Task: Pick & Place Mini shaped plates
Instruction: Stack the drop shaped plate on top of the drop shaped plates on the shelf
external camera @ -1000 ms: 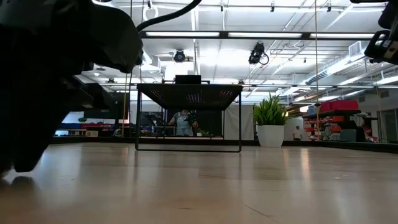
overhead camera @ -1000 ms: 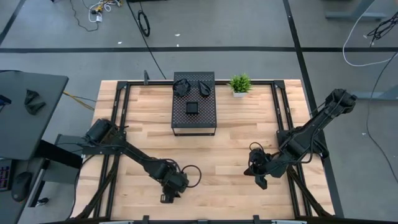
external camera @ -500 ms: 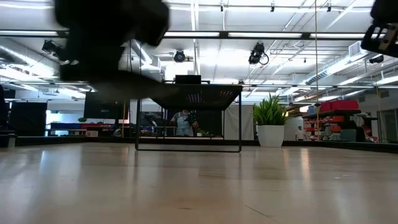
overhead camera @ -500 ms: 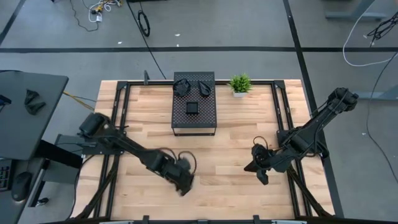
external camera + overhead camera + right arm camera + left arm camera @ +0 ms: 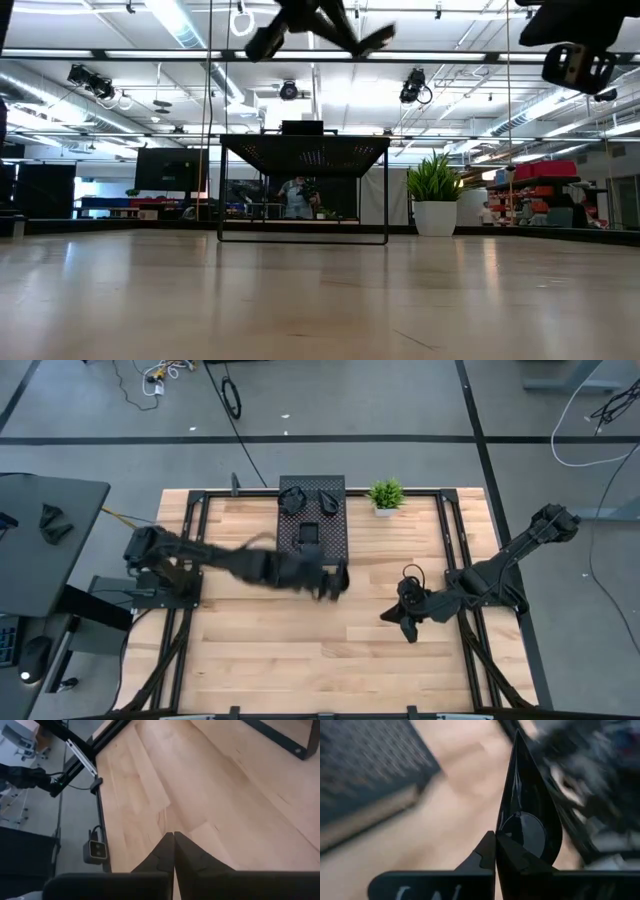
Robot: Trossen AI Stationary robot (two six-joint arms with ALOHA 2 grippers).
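Left hand (image 5: 335,578) clamped on a teardrop mini plate (image 5: 527,815); fingers (image 5: 487,852) pinched at its rounded end, pointed tip running away from the wrist, long axis in line with the fingers. Carried high: in the low view, up near the ceiling lights, well clear of the tabletop (image 5: 250,650).

Perforated box (image 5: 312,525) just beyond the left hand, front edge near or under the fingertips in the high view; overlap hard to judge through motion blur. Three more mini plates on the box top: two at the far edge (image 5: 292,499) (image 5: 328,501), a square one (image 5: 309,533) at the middle. Judged target: far edge of the box top, by the two plates there, beyond the square plate. Reach forward, left arm far the nearer.

Right hand (image 5: 405,622) shut on nothing, hanging above bare wood well apart from the box, off to the right of centre.

Potted plant (image 5: 385,494) beside the box's far right corner, out of the left arm's likely line. Room wide on the near side of the box; tightest spot likely the gap to the two far plates.
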